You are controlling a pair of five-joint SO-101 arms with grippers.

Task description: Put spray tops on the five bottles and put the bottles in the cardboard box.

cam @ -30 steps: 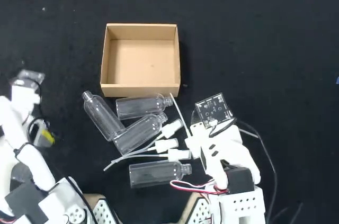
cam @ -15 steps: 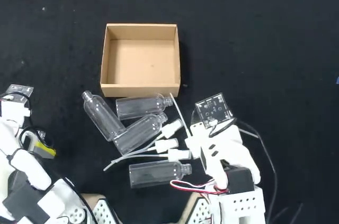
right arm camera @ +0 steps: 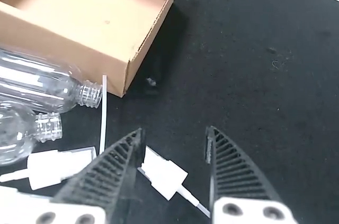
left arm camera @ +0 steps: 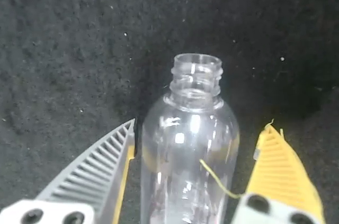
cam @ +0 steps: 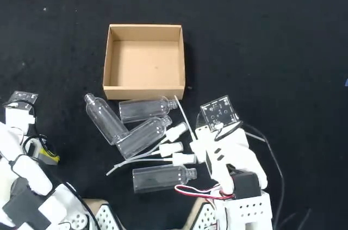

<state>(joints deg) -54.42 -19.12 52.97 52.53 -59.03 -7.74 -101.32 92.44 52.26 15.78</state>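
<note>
LEFT: left gripper (left arm camera: 200, 126) clamped on uncapped clear bottle (left arm camera: 186, 166), open neck pointing away from the wrist | RIGHT: right gripper (right arm camera: 174, 131) with jaws apart, straddling white spray top (right arm camera: 165, 173) lying on black table (cam: 283, 50) | STOCK: four loose bottles (cam: 162, 178) lie uncapped just beside cardboard box (cam: 144, 93)

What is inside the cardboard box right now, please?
Only its bare floor; the cardboard box holds nothing, and nothing covers its inside. Four bottles lie beside it.
</note>
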